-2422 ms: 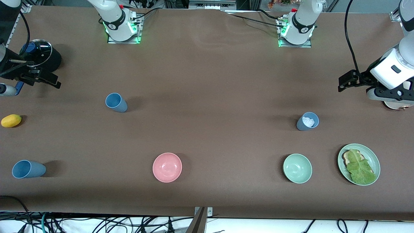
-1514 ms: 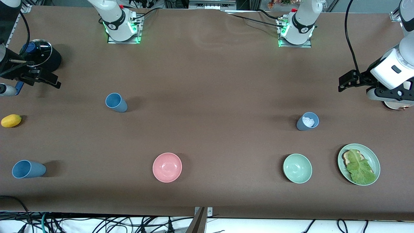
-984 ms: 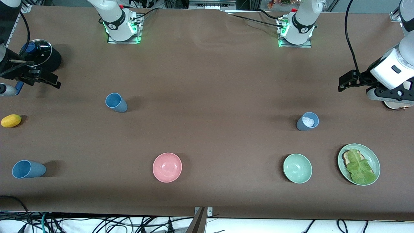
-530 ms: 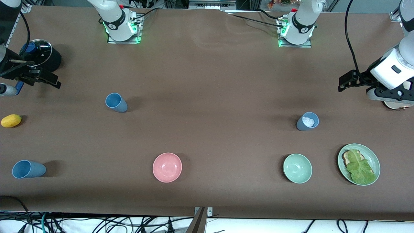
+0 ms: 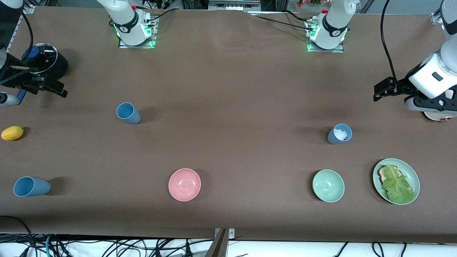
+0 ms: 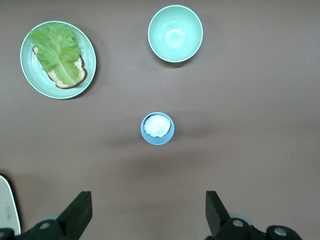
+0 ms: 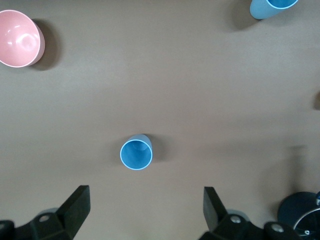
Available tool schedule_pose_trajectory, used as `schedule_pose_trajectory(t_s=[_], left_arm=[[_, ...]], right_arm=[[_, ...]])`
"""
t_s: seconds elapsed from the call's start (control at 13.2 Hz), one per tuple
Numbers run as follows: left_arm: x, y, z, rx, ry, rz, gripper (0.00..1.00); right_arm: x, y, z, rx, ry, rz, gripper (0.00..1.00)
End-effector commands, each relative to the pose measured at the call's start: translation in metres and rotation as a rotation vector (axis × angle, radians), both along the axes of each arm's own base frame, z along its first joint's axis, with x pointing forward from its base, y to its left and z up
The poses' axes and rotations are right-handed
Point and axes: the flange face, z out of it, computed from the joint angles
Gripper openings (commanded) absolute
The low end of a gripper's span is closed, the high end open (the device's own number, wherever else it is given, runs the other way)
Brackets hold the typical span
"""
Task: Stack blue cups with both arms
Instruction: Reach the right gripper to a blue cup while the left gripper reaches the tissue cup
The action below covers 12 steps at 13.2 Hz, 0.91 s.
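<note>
The right end effector hangs in the air over the counter at the right arm's end, just beside a black pot with a glass lid; its fingers stand wide apart and hold nothing. A yellow lemon-like fruit lies nearer the front camera than the pot. One blue cup stands near the front edge at that same end, and a second blue cup stands upright and empty farther from the camera, toward the middle. A pink bowl sits near the front edge. Toward the left arm's end, a duller blue cup holds something white inside. A pale green bowl and a green plate carrying bread with a lettuce leaf sit nearer the camera. The left end effector hangs over the counter's left-arm end, its fingers also spread wide and empty.
</note>
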Motion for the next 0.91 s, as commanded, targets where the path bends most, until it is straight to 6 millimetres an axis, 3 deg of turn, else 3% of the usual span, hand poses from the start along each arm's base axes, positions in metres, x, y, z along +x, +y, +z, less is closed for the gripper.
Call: schedule_pose_trajectory(t_s=[0.0,0.53,0.83], left_arm=[[-0.003,0.003,0.001,0.024,-0.006,-0.009,1.00],[-0.003,0.002,0.001,0.024,-0.008,-0.012,1.00],[0.000,0.002,-0.006,0.025,0.007,-0.013,1.00]], right_arm=[[0.000,0.001,0.003,0.003,0.005,0.018,1.00],[0.000,0.001,0.002,0.003,0.007,0.018,1.00],[0.006,0.001,-0.014,0.008,0.038,0.096,1.00]])
